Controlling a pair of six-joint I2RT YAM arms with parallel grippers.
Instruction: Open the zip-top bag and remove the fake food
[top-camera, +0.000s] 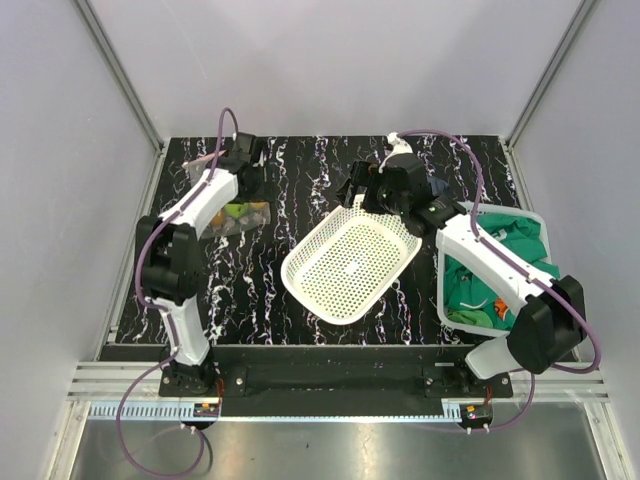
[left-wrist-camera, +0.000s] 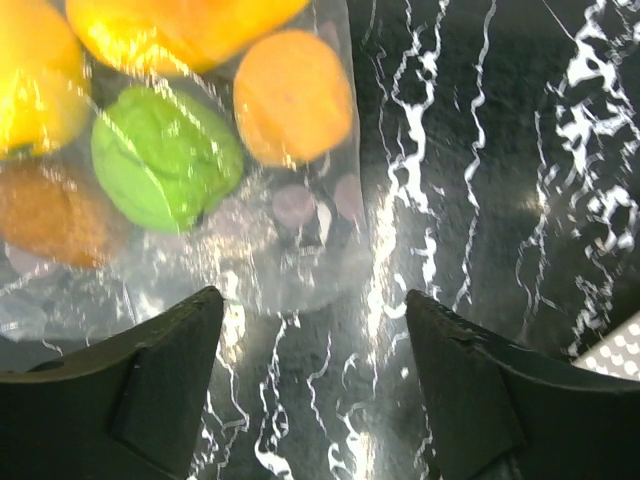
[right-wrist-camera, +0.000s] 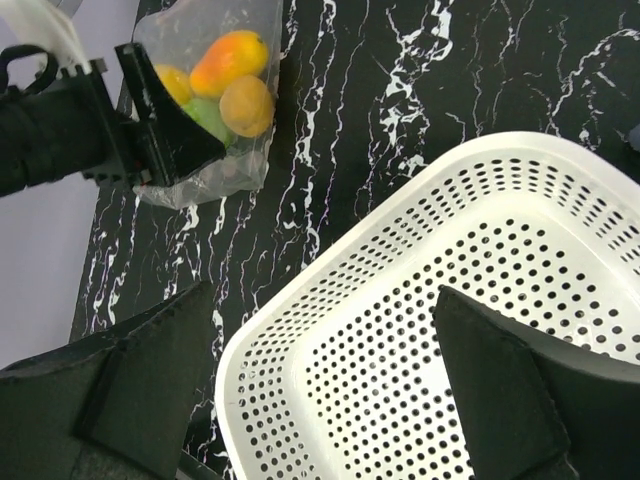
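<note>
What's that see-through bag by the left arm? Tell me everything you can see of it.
The zip-top bag is clear, crinkly, shiny plastic, lying flat on the black marbled table, apart from the white basket. Inside is the fake food: orange and yellow pieces and a green round one. The left fingers stand open at its edge; whether they touch it, or whether its zip is shut, cannot be told.

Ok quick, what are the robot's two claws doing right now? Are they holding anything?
Left gripper: open, holding nothing, zip-top bag just ahead of it.
Right gripper: open, holding nothing, over the white basket's rim.
</note>
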